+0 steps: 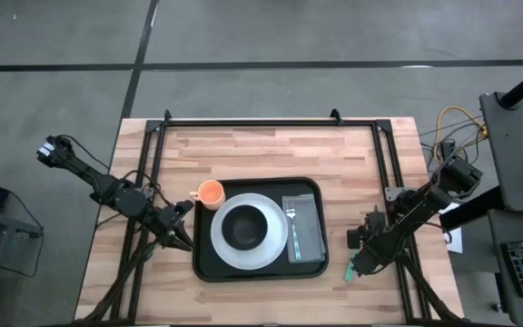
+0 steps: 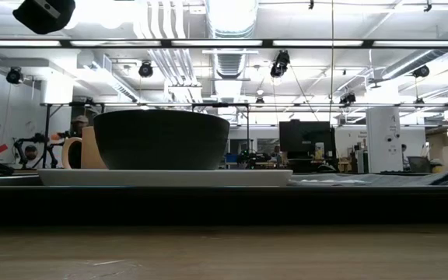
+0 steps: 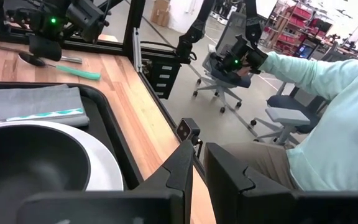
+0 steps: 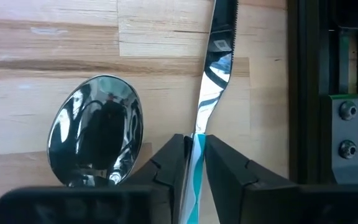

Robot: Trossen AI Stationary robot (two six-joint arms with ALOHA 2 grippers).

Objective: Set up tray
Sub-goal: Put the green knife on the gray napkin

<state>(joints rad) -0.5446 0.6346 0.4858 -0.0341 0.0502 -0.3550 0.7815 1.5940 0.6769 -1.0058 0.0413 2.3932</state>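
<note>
Left arm: reaches in from the desk's left edge, elbow bent, forearm angled toward the centre. Left gripper: raised well above the desk, jaws nearly together with a thin gap, nothing between them.

Right arm: folded at the desk's right edge, forearm slanting down. Right gripper: jaws pinched on a knife.

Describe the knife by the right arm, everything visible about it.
The knife is shiny, mirror-like metal with a serrated blade edge and a teal-and-white handle. It lies flat on the wooden table, right of the black tray and not yet on it, beside a polished spoon. The right end effector is closed on its handle, a finger on either side. From above, only the teal handle shows below the arm.
</note>
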